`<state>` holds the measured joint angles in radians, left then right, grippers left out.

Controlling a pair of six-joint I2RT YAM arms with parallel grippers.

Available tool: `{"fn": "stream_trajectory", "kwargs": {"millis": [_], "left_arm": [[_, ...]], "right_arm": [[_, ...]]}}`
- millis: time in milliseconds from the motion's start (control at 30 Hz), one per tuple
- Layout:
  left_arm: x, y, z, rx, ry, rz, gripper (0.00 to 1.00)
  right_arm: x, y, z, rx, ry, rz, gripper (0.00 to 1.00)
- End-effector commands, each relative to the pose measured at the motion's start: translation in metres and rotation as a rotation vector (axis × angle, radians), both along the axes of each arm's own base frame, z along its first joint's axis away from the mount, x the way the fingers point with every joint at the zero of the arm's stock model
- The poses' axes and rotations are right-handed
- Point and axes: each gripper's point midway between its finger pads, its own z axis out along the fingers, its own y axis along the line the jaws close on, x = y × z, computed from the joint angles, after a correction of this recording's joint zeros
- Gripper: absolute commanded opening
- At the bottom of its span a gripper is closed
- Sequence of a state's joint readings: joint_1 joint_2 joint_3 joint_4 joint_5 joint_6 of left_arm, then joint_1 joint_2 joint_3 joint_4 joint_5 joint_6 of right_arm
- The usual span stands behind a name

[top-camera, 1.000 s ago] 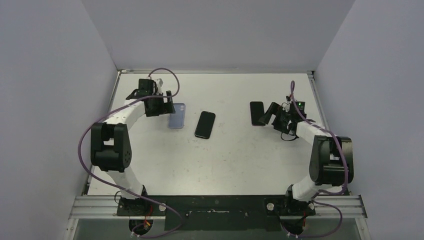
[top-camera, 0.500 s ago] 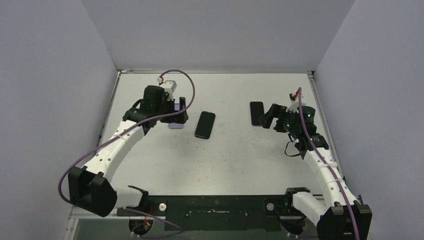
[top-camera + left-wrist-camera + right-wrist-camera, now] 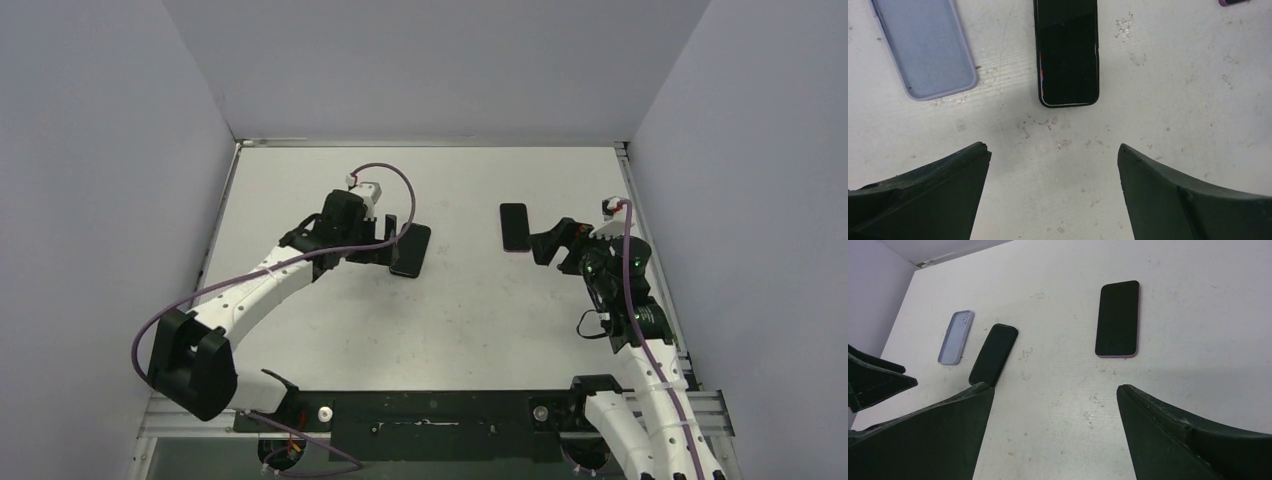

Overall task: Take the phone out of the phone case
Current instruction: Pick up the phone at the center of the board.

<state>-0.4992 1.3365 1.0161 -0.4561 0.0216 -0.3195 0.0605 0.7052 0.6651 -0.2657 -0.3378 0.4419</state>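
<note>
- The lavender phone case (image 3: 925, 47) lies flat on the tabletop (image 3: 460, 330). It looks thin and empty to me.
- The black phone (image 3: 1068, 50) lies screen-up just beside the case. A strip of bare tabletop runs between them and they don't touch.
- The left gripper (image 3: 1053, 150) hangs above the tabletop close to one end of that phone, its jaws spread wide and holding nothing.
- The right gripper (image 3: 1053, 387) is well off to the right, its jaws also released and empty. It is near a second phone (image 3: 1118, 319) that shows a purplish edge.
- As I read it, the lavender case is dealt with: phone and case lie apart, and neither is being held.
- I can't tell whether the second phone sits in a slim case of its own. If it does, that would be what is left to do.
</note>
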Motion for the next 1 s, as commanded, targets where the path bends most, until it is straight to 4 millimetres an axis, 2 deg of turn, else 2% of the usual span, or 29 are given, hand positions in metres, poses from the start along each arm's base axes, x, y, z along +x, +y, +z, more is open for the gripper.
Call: {"fn": "stream_trajectory", "kwargs": {"millis": [0,100,133,233,367,533,733,967], "left_arm": [[0.042,-0.021,-0.006,-0.003,-0.056,0.065,0.97],[0.06,-0.035,-0.025,0.035,-0.024,0.049,0.97],[0.065,-0.038,-0.038,0.063,-0.003,0.048,0.97],[0.078,-0.05,-0.057,0.098,0.033,0.038,0.97],[0.084,-0.073,-0.074,0.113,0.062,0.003,0.97],[0.091,-0.094,-0.084,0.148,0.067,-0.017,0.97],[0.1,-0.089,-0.098,0.257,0.078,0.038,0.97],[0.105,-0.079,-0.096,0.319,0.035,0.095,0.97]], "right_arm": [[0.002,0.004,-0.006,0.016,0.031,0.013,1.0],[0.003,0.003,-0.011,0.026,0.042,0.005,1.0],[0.003,0.003,-0.01,0.026,0.029,0.004,1.0],[0.001,0.002,-0.005,0.002,-0.017,0.008,1.0],[-0.001,-0.002,-0.011,-0.041,0.003,0.008,1.0],[-0.003,-0.001,-0.016,-0.051,0.023,0.022,1.0],[-0.004,0.001,-0.016,-0.062,0.021,0.039,1.0],[-0.005,0.005,-0.02,-0.057,0.031,0.062,1.0]]}}
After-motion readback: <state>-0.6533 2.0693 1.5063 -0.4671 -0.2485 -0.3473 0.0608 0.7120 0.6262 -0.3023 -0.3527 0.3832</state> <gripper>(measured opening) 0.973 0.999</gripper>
